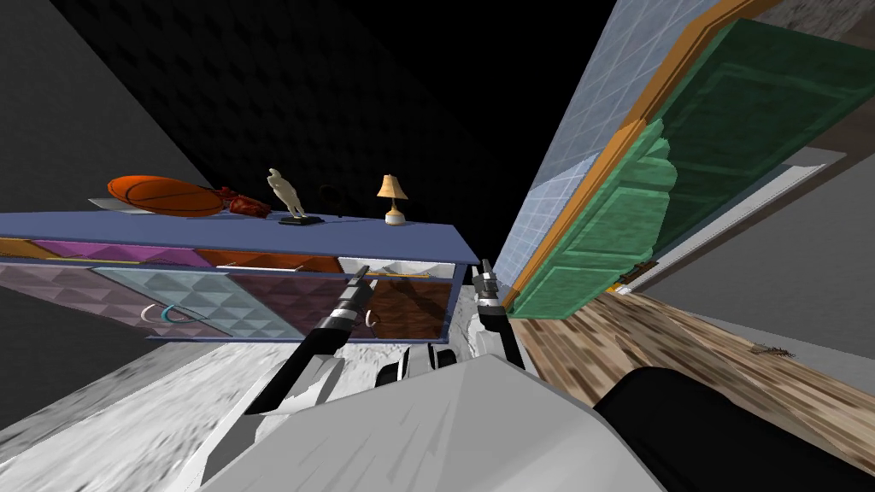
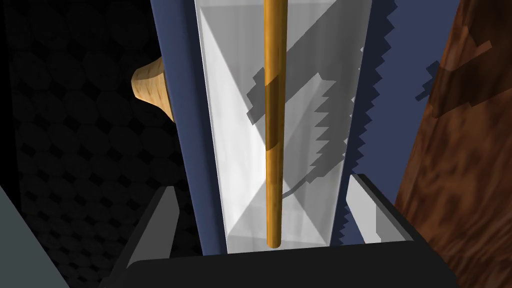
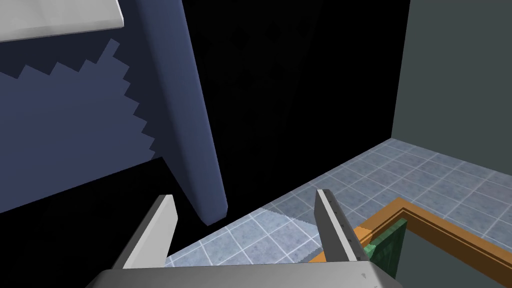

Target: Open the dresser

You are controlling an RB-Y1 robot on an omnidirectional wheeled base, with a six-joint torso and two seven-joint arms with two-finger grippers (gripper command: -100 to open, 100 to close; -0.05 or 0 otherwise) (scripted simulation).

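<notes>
The dresser has a blue top and drawer fronts of many colours. Its top right drawer is white and carries a long orange bar handle. My left gripper is right in front of this drawer. In the left wrist view the left gripper is open, with the handle between the fingers and touched by neither. My right gripper hangs beside the dresser's right end; in its own wrist view the right gripper is open and holds nothing.
On the dresser top stand a small lamp, a pale figurine, an orange ball and a red object. A green door in an orange frame stands open to the right. Wooden floor lies beyond it.
</notes>
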